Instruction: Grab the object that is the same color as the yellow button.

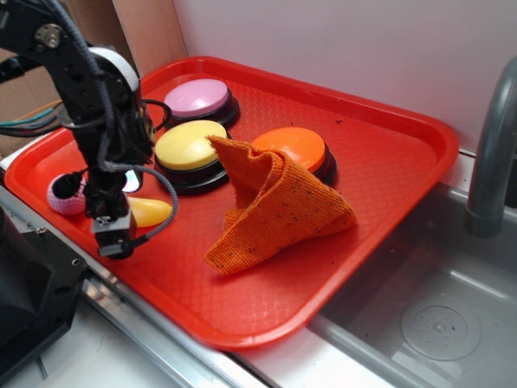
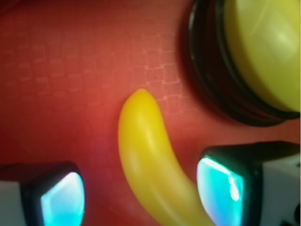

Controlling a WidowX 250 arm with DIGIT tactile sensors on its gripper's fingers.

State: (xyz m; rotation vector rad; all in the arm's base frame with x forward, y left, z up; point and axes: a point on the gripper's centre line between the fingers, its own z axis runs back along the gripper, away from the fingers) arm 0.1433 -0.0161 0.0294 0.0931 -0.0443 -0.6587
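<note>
**A:** Where does the toy banana (image 1: 152, 212) lie?

**B:** On the red tray (image 1: 388, 162), near its left edge. From the tray's middle it sits at about eight o'clock. The yellow button (image 1: 191, 145) stands just beside it, toward one o'clock from the banana.

**A:** And the gripper (image 1: 113, 234)?

**B:** It hangs over the banana's left end, pointing down. In the wrist view the two fingers (image 2: 61, 197) are spread apart, the banana (image 2: 150, 165) curving between them, nearer the right finger. Contact cannot be told.

**A:** What else is on the tray?

**B:** A pink crocheted ball (image 1: 66, 194) at nine o'clock from the banana, partly behind the arm. A pink button (image 1: 198, 99) is at twelve o'clock from the yellow one, an orange button (image 1: 295, 149) at three o'clock. A crumpled orange cloth (image 1: 275, 206) leans on the orange button. A grey sink (image 1: 436, 315) lies right of the tray.
</note>
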